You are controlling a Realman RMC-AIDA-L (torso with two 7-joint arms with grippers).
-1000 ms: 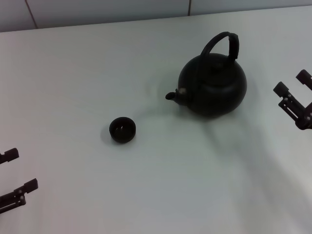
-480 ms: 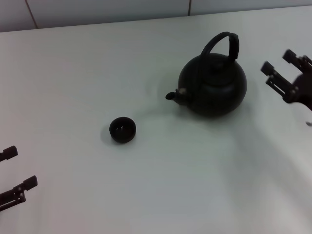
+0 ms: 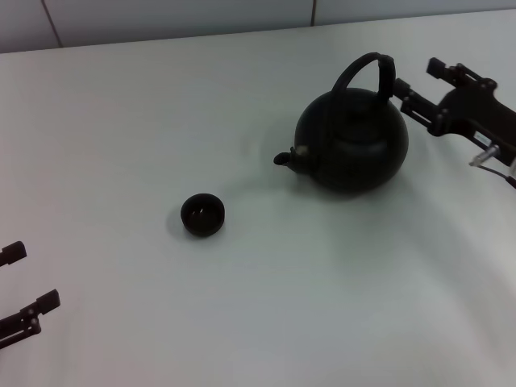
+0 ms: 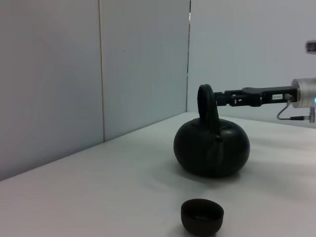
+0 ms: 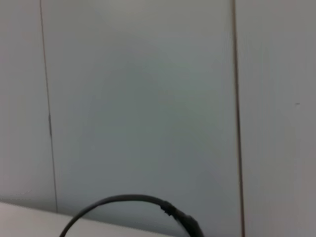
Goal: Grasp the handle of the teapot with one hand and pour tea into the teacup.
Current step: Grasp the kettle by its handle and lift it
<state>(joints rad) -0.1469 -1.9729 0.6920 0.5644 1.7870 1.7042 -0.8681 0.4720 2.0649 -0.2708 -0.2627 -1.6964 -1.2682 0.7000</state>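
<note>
The matte-black teapot (image 3: 351,147) stands upright at the right of the white table (image 3: 121,121), its spout pointing left. Its arched handle (image 3: 367,68) rises over the lid. The small dark teacup (image 3: 201,214) sits to the near left of the spout. My right gripper (image 3: 418,76) is open, level with the handle's top and just to its right, one finger close by the handle's thick side. The left wrist view shows the teapot (image 4: 212,145), the handle (image 4: 206,106), the teacup (image 4: 202,216) and the right gripper (image 4: 232,98) beside the handle. The handle's arc (image 5: 123,201) shows in the right wrist view. My left gripper (image 3: 32,278) is open and parked at the near left.
A pale panelled wall (image 3: 177,16) runs along the table's far edge, close behind the teapot. It also fills the right wrist view (image 5: 148,98).
My right gripper has moved away from me and to the left, from beside the teapot's body to the top of the handle. The teapot, teacup and left arm have not moved.
</note>
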